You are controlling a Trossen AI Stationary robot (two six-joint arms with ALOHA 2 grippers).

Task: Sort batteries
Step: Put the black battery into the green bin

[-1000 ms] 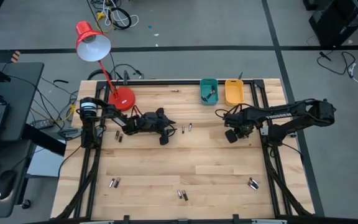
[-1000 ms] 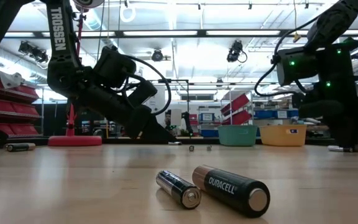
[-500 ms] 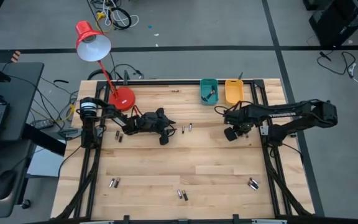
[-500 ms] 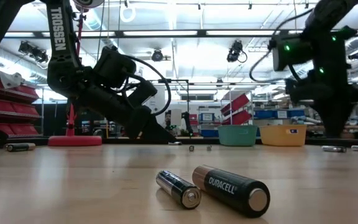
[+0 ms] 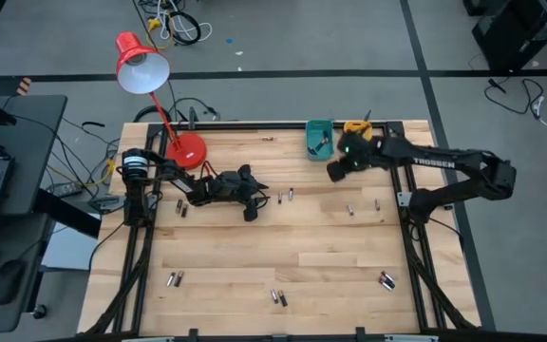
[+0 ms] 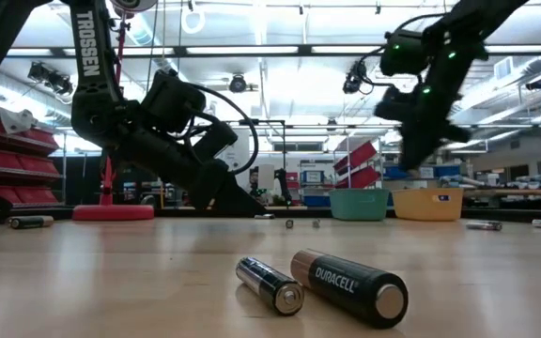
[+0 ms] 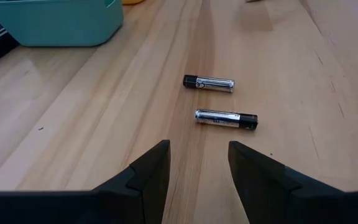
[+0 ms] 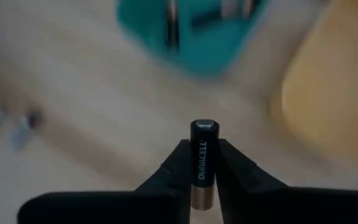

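Near bins, right tool [image 8: 204, 180] grips battery [image 8: 204, 163].

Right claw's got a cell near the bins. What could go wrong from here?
1. The right claw pinches the black Duracell battery between its fingers, so it may tip or slip.
2. The teal plastic bin and yellow plastic bin sit side by side, so a misaimed drop could land wrong.

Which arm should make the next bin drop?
The right. Its gripper already holds a Duracell battery between its fingers near the teal bin and yellow bin. The left gripper is open and empty, low beside two loose batteries mid-table.
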